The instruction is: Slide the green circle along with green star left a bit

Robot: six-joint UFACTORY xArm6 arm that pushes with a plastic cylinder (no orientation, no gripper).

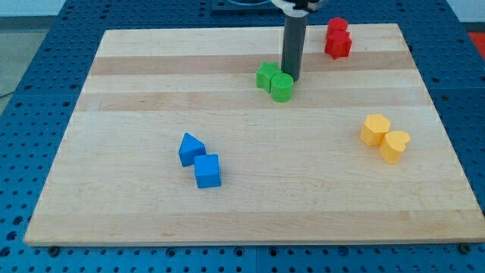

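Your arm shows only its last part here. You see a straight rod (292, 45), dark grey and round in section, with a faint lighter sheen along one side. Its top sits in a pale, whitish collar (297, 6) with a dark band, cut off by the view's top edge. My tip (292, 78) is plain and blunt, the same dark grey as the shaft.

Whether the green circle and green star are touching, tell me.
Touching. The camera view shows the green circle pressed against the green star with no board visible between them; my tip sits at the circle's upper right.
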